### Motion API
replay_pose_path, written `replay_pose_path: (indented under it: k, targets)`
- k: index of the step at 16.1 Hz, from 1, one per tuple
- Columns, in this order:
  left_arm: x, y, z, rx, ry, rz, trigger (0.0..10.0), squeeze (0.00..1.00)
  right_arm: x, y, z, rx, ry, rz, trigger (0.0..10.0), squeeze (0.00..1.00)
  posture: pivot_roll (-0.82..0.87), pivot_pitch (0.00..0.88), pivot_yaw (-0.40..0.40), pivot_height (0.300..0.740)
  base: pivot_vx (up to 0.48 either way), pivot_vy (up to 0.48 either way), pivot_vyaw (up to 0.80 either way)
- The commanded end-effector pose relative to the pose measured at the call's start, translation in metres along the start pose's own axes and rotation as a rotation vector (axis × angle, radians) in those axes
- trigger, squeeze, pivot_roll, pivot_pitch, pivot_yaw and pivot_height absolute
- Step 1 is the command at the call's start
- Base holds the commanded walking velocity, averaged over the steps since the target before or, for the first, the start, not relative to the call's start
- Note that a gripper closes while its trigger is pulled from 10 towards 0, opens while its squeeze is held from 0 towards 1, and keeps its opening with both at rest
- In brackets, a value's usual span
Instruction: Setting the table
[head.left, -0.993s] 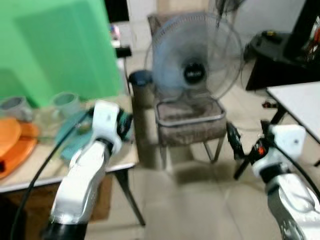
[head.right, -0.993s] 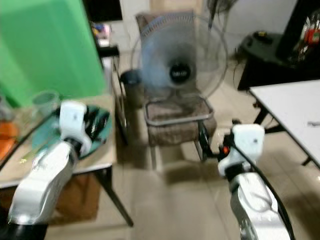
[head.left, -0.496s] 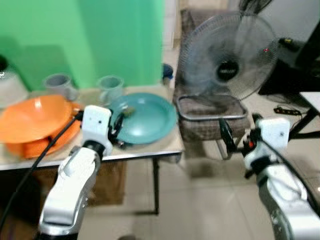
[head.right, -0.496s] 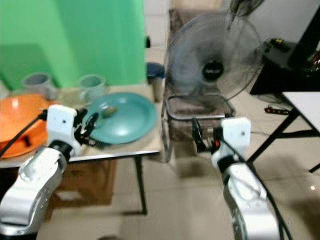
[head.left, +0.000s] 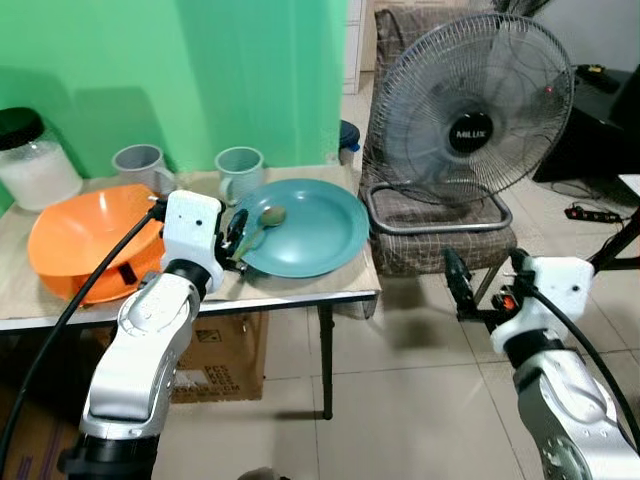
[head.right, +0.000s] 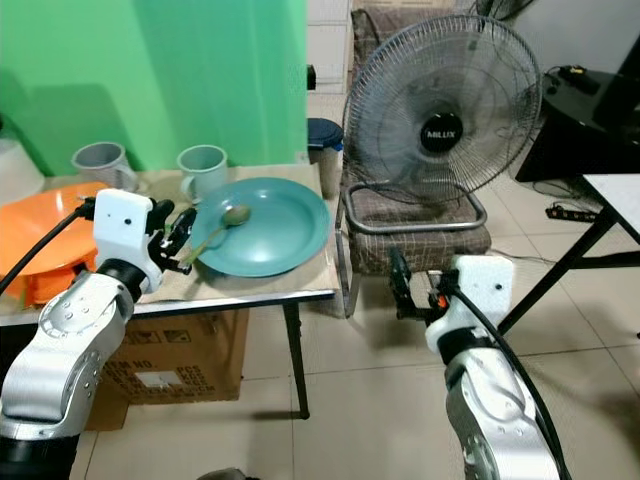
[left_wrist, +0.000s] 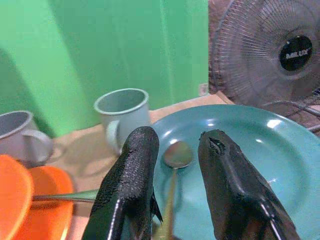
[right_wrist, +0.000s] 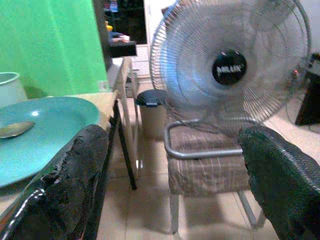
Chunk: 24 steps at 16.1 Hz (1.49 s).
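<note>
Black hub of standing fan (head.left: 471, 133): white brand lettering, reads "MILUX" in eye views; same badge blurred in wrist views. Cardboard box (head.left: 219, 360) under worktop: printed label, text too small to read.

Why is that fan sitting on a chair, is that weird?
Yes, a bit odd: the grey pedestal fan stands on the seat of the brown chair beside the table, not on the floor. Nothing looks spilled or broken.

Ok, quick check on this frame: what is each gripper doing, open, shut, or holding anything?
Left gripper: open, holding nothing, poised over the metal spoon lying on the round teal plate.
Right gripper: open, holding nothing, beside the table.
</note>
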<state>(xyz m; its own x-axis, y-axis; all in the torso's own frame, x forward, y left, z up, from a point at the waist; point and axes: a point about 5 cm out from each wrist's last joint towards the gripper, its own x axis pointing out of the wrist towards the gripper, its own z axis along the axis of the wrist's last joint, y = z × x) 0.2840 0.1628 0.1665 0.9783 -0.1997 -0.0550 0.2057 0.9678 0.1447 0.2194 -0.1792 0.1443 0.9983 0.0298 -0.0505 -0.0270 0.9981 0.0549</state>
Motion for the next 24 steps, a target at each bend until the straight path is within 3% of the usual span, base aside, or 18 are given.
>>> replay_pose_path:
  k: [1, 5, 11, 12, 17, 19, 22, 24]
  targets:
    - [0.004, 0.0, 0.002, -0.004, -0.006, -0.013, 10.0, 0.0, -0.002, -0.003, 0.004, 0.003, -0.009, -0.02, 10.0, 0.0, 0.01, 0.0, 0.072, 0.74, 0.0, 0.48, -0.59]
    - [0.013, -0.002, 0.006, 0.028, -0.019, -0.034, 10.0, 0.0, -0.007, -0.005, 0.006, 0.027, -0.017, -0.05, 10.0, 0.0, 0.0, 0.0, 0.083, 0.74, 0.0, 0.36, -0.8]
    - [0.013, 0.0, -0.001, -0.025, 0.015, -0.028, 10.0, 0.0, -0.01, -0.002, 0.004, 0.079, -0.014, -0.073, 10.0, 0.0, -0.01, 0.0, 0.079, 0.74, 0.0, -0.32, -0.24]
    - [0.011, 0.0, -0.005, -0.038, 0.038, -0.04, 10.0, 1.0, -0.009, 0.0, 0.003, 0.081, 0.0, -0.046, 10.0, 0.0, 0.0, 0.0, 0.073, 0.74, 0.0, 0.0, 0.0]
    - [0.021, 0.017, 0.001, -0.015, 0.069, -0.01, 10.0, 1.0, -0.004, -0.001, 0.005, 0.045, 0.041, 0.077, 10.0, 0.0, -0.02, 0.0, 0.095, 0.74, 0.0, 0.0, 0.0]
    - [0.039, 0.03, -0.001, 0.027, 0.172, -0.063, 10.0, 1.0, 0.002, 0.003, 0.008, 0.032, 0.042, 0.117, 10.0, 0.0, -0.03, 0.0, 0.098, 0.74, 0.0, 0.0, 0.0]
    - [0.066, 0.045, 0.002, 0.056, 0.232, -0.072, 10.0, 1.0, 0.005, 0.008, 0.013, 0.005, 0.042, 0.178, 10.0, 0.0, -0.05, 0.0, 0.115, 0.74, 0.0, 0.0, 0.0]
    - [0.082, 0.053, -0.003, 0.07, 0.386, -0.092, 10.0, 1.0, 0.004, 0.006, 0.016, -0.025, 0.068, 0.224, 10.0, 0.0, -0.06, 0.0, 0.108, 0.74, 0.0, 0.0, 0.0]
